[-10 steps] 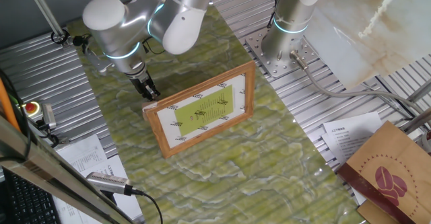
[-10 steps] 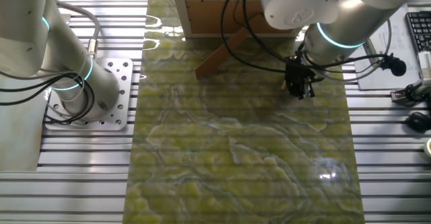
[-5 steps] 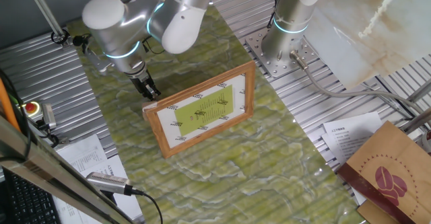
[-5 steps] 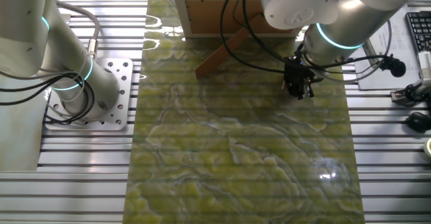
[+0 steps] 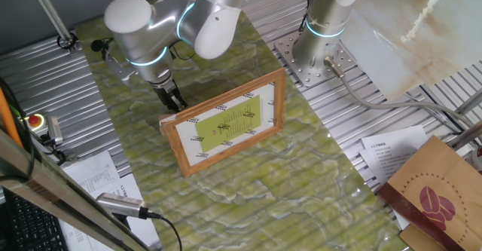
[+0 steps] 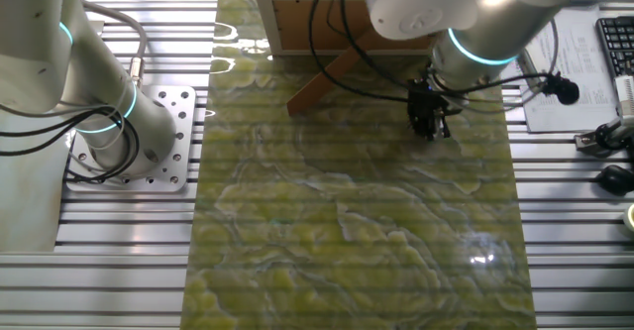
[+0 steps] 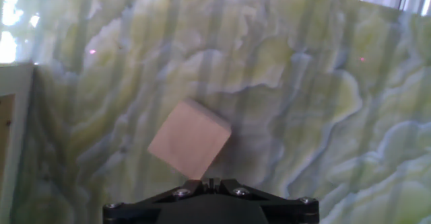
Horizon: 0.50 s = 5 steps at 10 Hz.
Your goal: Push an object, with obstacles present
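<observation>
Wooden cube [image 7: 189, 145] is below our gripper [image 7: 209, 181], jaws together, near the picture frame [image 5: 224, 122] on the surface.

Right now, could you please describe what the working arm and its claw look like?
The arm is built of rounded silver-white segments with glowing cyan rings at the joints. Black cables loop along its wrist. The claw is small, dark and two-fingered; in the hand view its black base shows silver screws.
</observation>
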Motion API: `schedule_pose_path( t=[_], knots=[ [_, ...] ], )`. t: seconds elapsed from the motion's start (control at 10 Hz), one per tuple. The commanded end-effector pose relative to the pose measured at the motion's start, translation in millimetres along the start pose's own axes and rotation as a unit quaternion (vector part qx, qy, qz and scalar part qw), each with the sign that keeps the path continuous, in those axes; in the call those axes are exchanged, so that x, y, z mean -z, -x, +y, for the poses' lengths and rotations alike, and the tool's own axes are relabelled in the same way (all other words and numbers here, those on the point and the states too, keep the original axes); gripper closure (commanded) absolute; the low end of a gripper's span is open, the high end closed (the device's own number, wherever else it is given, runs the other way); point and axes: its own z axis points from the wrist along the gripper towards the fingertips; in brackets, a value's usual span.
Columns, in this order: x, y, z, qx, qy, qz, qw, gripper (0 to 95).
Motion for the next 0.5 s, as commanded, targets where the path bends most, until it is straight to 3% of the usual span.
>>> schedule_pose_path(
  t=[0.1, 0.4, 0.5],
  knots=[
    [-2.3, 2.2, 0.4, -0.005, 0.000, 0.000, 1.0000, 95.0],
    [-0.2, 7.6, -0.1, -0.009, -0.002, -0.003, 1.0000, 95.0],
    [3.7, 16.7, -0.4, -0.014, -0.001, -0.004, 0.9999, 95.0]
  ],
)
